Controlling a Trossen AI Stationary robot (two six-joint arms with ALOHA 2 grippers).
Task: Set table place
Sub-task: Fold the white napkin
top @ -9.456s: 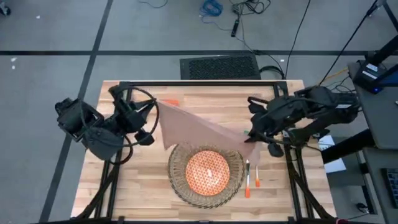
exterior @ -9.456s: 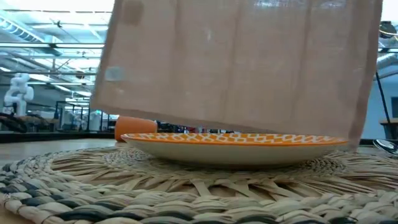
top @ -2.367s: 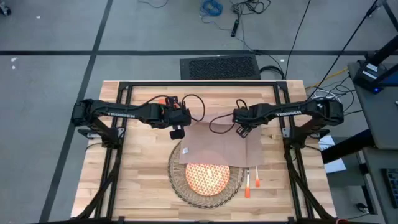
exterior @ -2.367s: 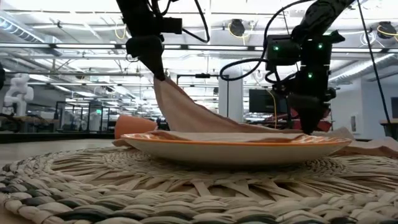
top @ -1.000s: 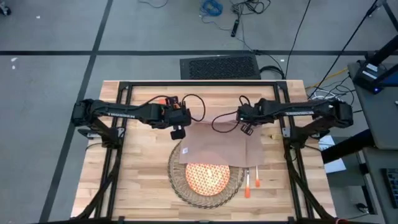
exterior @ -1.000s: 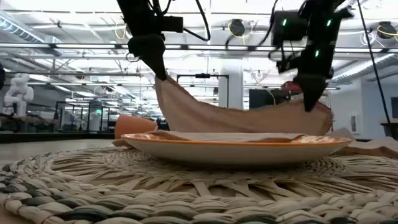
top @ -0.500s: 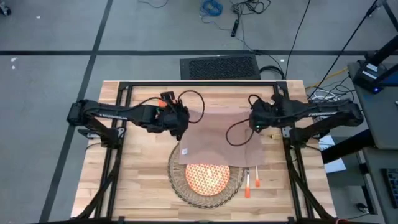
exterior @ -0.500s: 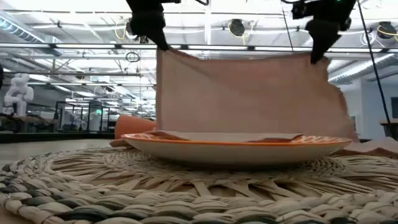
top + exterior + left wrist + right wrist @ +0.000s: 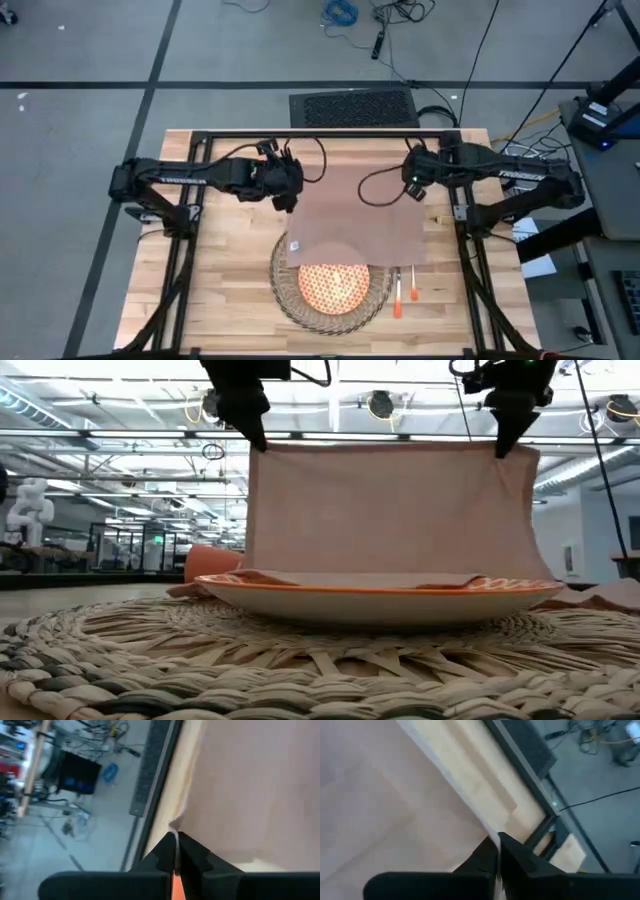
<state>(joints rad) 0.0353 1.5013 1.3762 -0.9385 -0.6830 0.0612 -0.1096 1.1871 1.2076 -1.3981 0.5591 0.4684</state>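
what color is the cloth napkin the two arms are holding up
Beige with a pinkish tint; the napkin shows best in the low view.

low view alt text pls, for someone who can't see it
Seen from table height, two grippers hold a beige cloth napkin up by its top corners, the left gripper at one and the right gripper at the other, so it hangs like a curtain. Its lower edge drapes onto an orange-patterned plate sitting on a woven wicker placemat.

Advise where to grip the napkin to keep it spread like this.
At its two upper corners, from above. The napkin hangs flat with its lower edge on the plate; the left gripper and right gripper each pinch one corner, which keeps the top edge taut.
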